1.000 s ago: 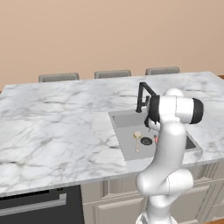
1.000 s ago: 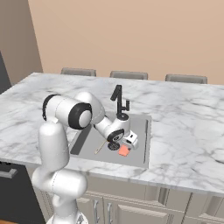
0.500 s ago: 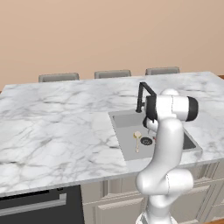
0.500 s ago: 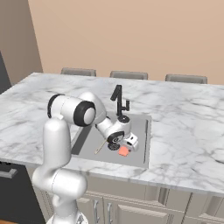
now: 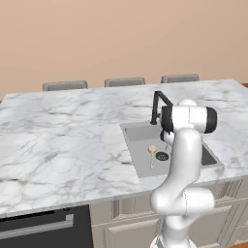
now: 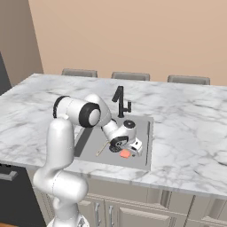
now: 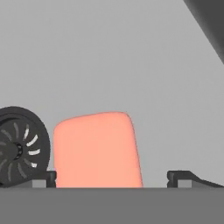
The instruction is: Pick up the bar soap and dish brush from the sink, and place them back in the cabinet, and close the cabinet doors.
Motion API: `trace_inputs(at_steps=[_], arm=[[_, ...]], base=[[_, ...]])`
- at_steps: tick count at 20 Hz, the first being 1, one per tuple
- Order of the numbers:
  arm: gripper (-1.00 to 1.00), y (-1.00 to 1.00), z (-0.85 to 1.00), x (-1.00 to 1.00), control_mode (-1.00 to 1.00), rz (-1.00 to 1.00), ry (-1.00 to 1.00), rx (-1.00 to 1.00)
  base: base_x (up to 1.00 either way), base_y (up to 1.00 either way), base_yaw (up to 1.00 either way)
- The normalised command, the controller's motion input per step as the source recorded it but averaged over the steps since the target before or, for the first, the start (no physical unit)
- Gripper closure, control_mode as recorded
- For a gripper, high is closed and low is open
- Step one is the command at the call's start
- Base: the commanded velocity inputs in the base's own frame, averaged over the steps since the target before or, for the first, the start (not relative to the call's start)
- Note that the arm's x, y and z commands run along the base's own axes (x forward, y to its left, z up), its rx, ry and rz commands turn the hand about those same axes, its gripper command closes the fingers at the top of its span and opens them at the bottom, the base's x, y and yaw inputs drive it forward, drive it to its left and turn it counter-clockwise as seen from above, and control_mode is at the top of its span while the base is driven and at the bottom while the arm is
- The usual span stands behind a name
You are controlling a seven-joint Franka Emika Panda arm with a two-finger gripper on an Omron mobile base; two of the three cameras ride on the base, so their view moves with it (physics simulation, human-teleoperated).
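Soap first, by my reckoning: the salmon-orange rounded bar soap (image 7: pixel 97 148) lies flat on the floor of the grey recessed sink (image 6: pixel 141 156), just beside the dark round drain (image 7: pixel 19 146), and I have the white arm's two-finger gripper (image 7: pixel 111 178) low over it with the jaws spread wide and nothing between them. Through the hand camera the two dark fingertips (image 7: pixel 43 176) stand either side of the bar, the left one close to its edge, the right one well clear, so the bar sits off-centre toward the left finger. I would nudge the hand sideways to centre it, then come straight down until the tips straddle the block, and close across its narrow width. I judge the bar slippery and low, so the pinch should land on its flanks, not its rounded top. Keeping clear of the drain matters too. The cream-headed dish brush with the thin tan wooden handle (image 5: pixel 151 155) lies further along the basin, apart from the soap, beside the dark round drain
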Motion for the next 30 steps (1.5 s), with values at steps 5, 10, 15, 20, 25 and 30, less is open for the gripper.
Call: trace_inputs(at_steps=[5,10,15,20,25,30], arm=[[-1.0,0.0,-0.25,0.04,-1.0,0.0,0.03,0.0],[1.0,0.0,-0.2,0.04,-1.0,0.0,0.03,0.0],[1.0,0.0,-0.1,0.0,-1.0,0.0,0.02,0.0],[1.0,0.0,0.01,0.0,-1.0,0.0,0.0,0.0],[1.0,0.0,0.48,0.0,-1.0,0.0,-0.04,0.0],[1.0,0.0,0.61,-0.05,-1.0,0.0,-0.01,0.0]], base=[[0.0,0.0,0.0],[0.0,0.0,0.0],[0.0,0.0,0.0],[0.0,0.0,0.0],[0.0,0.0,0.0],[0.0,0.0,0.0]])
